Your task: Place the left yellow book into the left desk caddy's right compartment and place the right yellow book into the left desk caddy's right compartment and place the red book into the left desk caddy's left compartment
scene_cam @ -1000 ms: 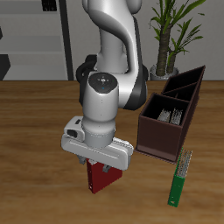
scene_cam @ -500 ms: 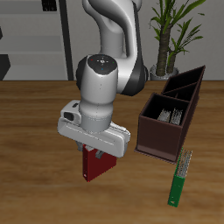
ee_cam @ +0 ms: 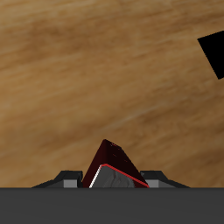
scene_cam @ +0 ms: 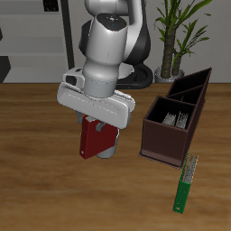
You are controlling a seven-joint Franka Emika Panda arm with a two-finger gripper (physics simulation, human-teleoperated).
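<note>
The red book [scene_cam: 93, 139] hangs upright between the fingers [ee_cam: 66, 178], which pinch its upper end from both faces. It is held clear above the worktop [scene_cam: 36, 171], apart from the left desk caddy [scene_cam: 176, 117].

Arm [scene_cam: 110, 41] was glossy white, rounded segments, dark grey joint bands. Wrist ended in wide, flat pale-grey block with rounded corners. Gripper [scene_cam: 97, 135] had dark fingers [ee_cam: 66, 178], largely hidden.
</note>
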